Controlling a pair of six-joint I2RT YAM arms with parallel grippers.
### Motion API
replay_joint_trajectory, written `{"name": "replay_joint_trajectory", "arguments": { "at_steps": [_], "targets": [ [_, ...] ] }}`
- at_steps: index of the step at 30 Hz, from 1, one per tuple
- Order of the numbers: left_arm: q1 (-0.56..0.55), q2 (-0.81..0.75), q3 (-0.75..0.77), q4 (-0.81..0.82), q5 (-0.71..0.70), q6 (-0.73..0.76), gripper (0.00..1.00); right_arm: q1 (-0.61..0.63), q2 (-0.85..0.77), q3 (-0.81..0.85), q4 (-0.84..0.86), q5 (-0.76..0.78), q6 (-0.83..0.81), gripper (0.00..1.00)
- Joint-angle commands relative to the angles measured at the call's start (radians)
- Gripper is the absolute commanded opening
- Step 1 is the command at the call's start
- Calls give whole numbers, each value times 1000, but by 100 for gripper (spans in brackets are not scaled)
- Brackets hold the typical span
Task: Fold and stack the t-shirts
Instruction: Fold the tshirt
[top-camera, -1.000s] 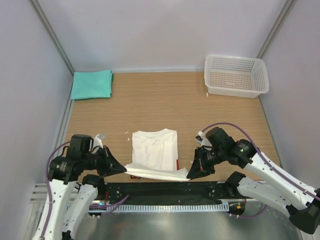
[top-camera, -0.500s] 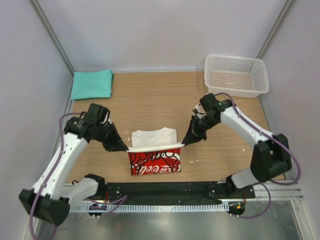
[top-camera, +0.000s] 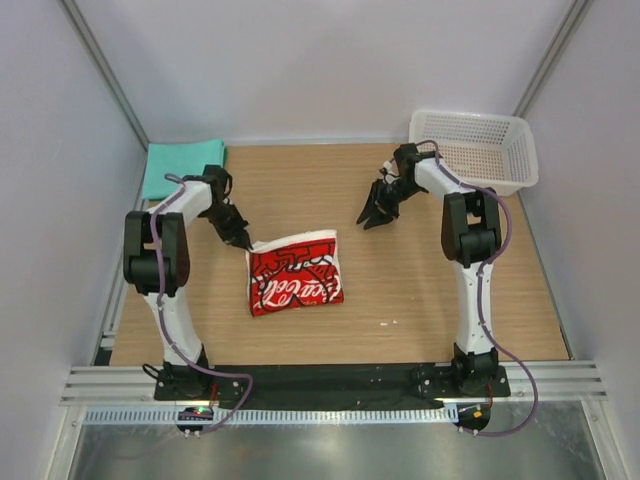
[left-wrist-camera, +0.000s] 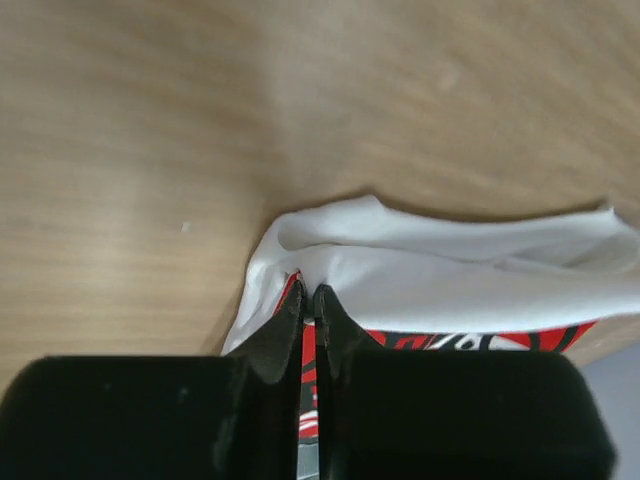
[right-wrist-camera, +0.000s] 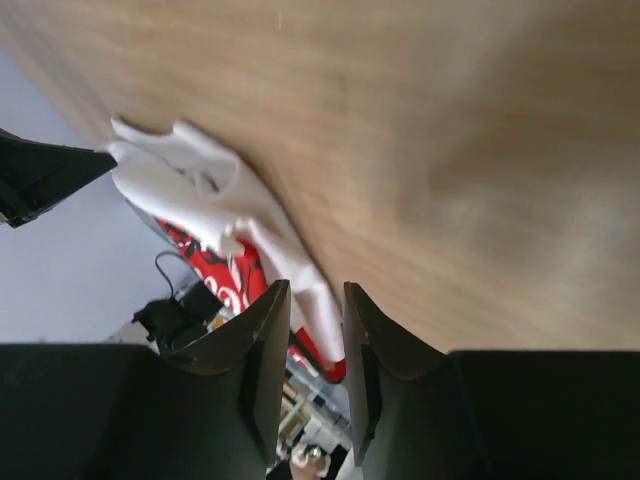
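Both arms have swung away from the lower edge toward the upper half of the top view since half a second ago, carrying the raised hem over, so the white t-shirt (top-camera: 295, 278) now lies doubled on the counter (top-camera: 430, 290) with its red print facing up, where before a white back panel still showed above the fold. Left jaws are pressed together on the shirt's upper left corner; my left wrist view shows a sliver of cloth (left-wrist-camera: 450, 265) pinched between them. Right jaws stand a little apart with nothing between them, well clear of the shirt's right edge and near the white basket (top-camera: 465, 182) at upper right; the shirt (right-wrist-camera: 200, 180) shows only beyond them in the right wrist view. It sits centre-left in the top view, slightly skewed, its upper edge rumpled. The teal t-shirt (top-camera: 183, 168) lies folded flat in the upper left corner, apart from the white one. I judge the folding nearly done: the left corner needs releasing and perhaps smoothing, and the stacking of one shirt on the other is not yet begun.
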Motion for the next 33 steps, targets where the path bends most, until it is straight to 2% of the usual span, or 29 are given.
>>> {"name": "replay_joint_trajectory", "arguments": {
  "at_steps": [1,4,6,8,9,13,17,20,21,22,23,24,25,27,33],
  "targets": [
    [3,87,158,-19,-40,99,6,-15,60,159,-30,30,-48,36],
    [5,42,155,14,-37,90,33,-11,35,228,-32,73,-62,48],
    [-6,-55,149,30,-57,90,41,-9,-22,204,-32,76,-75,53],
    [-8,-147,167,11,-75,102,84,9,-114,116,3,80,-90,59],
    [-9,-175,171,-2,-88,112,99,18,-146,77,21,88,-90,60],
    [-18,-327,114,-22,-109,145,100,98,-298,-152,146,79,-52,61],
    [-24,-411,-33,52,42,151,100,201,-386,-352,248,79,-22,61],
    [-35,-413,-136,170,193,155,99,243,-403,-417,294,90,13,53],
    [-37,-408,-154,232,232,147,91,244,-404,-433,346,76,43,44],
    [-37,-400,-171,267,257,141,65,246,-407,-446,377,44,59,36],
    [-37,-384,-200,302,280,132,51,246,-403,-465,422,28,68,28],
    [-38,-370,-211,332,291,104,40,249,-400,-469,443,12,76,14],
    [-41,-356,-219,380,302,96,22,255,-392,-476,468,-33,95,9],
    [-55,-302,-225,434,329,79,17,270,-354,-476,518,-64,138,2],
    [-63,-147,-202,500,337,70,17,307,-249,-448,653,-159,241,1]
  ]
}}
